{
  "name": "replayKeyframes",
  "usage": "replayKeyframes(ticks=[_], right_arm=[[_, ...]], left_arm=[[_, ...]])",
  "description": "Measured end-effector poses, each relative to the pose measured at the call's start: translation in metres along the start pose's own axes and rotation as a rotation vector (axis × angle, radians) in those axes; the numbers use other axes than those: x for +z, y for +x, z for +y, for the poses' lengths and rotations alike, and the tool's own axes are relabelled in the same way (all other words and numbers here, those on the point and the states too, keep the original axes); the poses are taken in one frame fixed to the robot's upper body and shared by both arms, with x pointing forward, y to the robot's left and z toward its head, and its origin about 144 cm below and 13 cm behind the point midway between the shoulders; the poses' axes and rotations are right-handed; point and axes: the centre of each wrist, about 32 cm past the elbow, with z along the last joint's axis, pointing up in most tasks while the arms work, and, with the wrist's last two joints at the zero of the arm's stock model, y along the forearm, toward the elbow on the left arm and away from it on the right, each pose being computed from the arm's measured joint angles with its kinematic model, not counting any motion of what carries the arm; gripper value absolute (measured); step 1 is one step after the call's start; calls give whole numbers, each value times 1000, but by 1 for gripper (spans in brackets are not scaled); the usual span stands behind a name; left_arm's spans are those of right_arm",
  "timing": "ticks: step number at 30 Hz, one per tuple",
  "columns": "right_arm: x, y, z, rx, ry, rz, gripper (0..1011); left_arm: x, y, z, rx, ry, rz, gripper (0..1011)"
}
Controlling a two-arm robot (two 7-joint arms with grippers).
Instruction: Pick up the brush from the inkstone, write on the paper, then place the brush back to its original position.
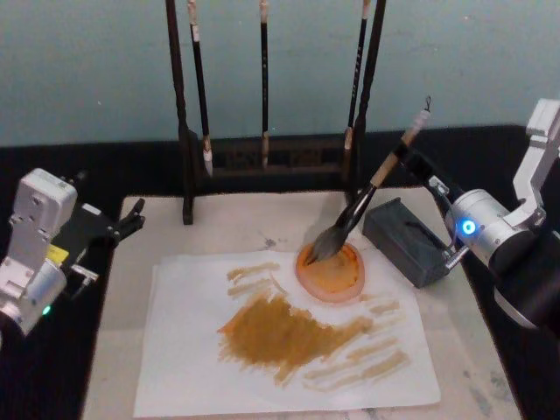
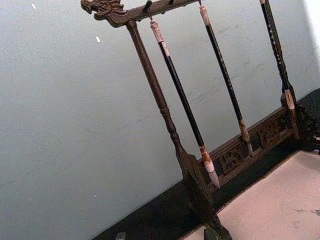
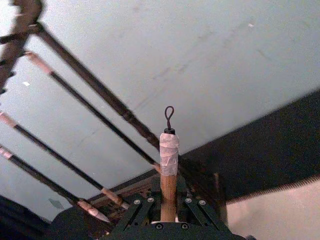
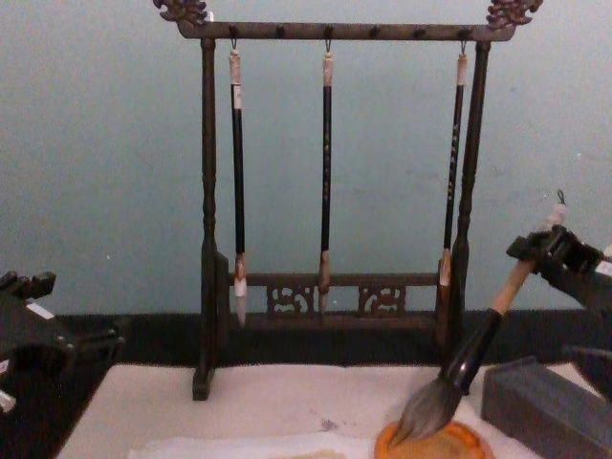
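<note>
- The right gripper (image 1: 405,156) is pinched on the upper handle of the brush (image 1: 367,197), over the tabletop's (image 1: 122,297) far right part.
- The brush slants down, its bristles resting in the inkstone (image 1: 337,293).
- The inkstone sits on the far right corner of the ink-smeared paper (image 1: 192,350), near a grey block (image 1: 407,241).
- The left gripper (image 1: 129,219) hangs parked at the tabletop's far left corner.
</note>
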Motion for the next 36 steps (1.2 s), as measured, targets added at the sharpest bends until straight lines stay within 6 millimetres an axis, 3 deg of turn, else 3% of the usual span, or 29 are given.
replayKeyframes(ticks=[15,28,36], right_arm=[[-2,-23,-14,94,62,-227,176],[-8,-42,-34,217,117,-526,176],[-14,-51,-35,283,130,-628,176]], left_arm=[[0,0,0,0,0,0,1010],[0,0,0,0,0,0,1010],[0,0,0,0,0,0,1010]])
